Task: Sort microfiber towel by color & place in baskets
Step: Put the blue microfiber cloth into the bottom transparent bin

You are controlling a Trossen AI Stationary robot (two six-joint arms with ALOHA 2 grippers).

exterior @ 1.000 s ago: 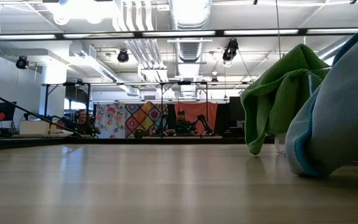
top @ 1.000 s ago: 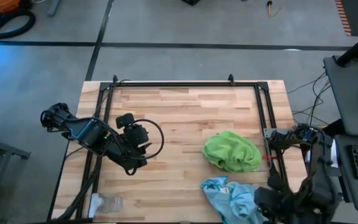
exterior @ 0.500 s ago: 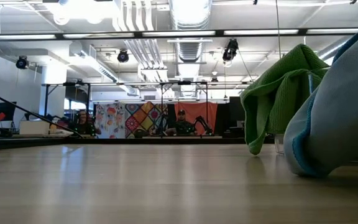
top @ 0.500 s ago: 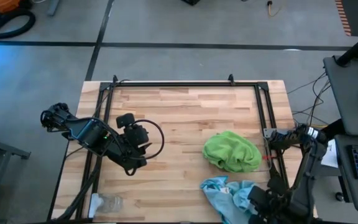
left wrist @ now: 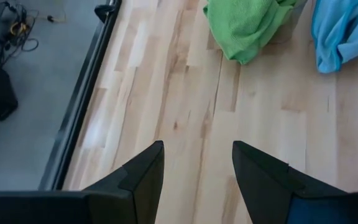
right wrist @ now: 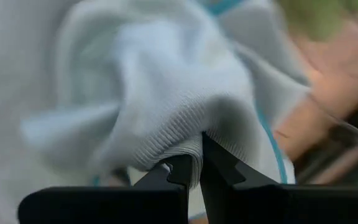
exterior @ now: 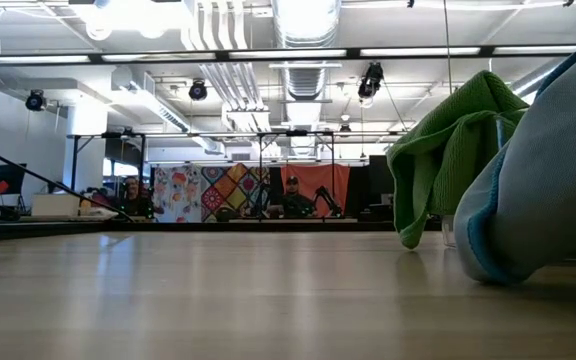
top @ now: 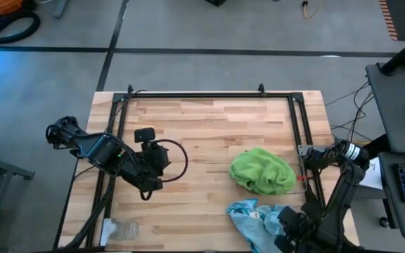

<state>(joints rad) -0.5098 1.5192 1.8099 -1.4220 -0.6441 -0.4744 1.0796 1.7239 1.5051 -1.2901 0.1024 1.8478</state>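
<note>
A: Where are the towels lying now?

B: The green towels (top: pixel 262 170) are sitting in a heap on the right part of the table (top: pixel 209 126). The blue towels (top: pixel 259 221) are lying just beside them, at the near edge. I am not seeing the baskets clearly; maybe the heaps are covering them, I cannot tell.

A: And what is the right gripper (right wrist: pixel 194 165) doing?

B: Its fingers are pressed together and are pinching a fold of the blue cloth. In the right wrist view the fabric is bunching up between the tips.

A: And the left one?

B: The left gripper (left wrist: pixel 197 168) is waiting over bare wood at the left side, with its fingers partly open and holding nothing.

A: How will this cloth handle, in your opinion?

B: I am thinking it is very light and soft, so it will be hanging and dragging. It is fuzzy, not slippery, so it may be pulling a neighbour towel with it. A raised fold or a corner is the best place to take hold.
</note>
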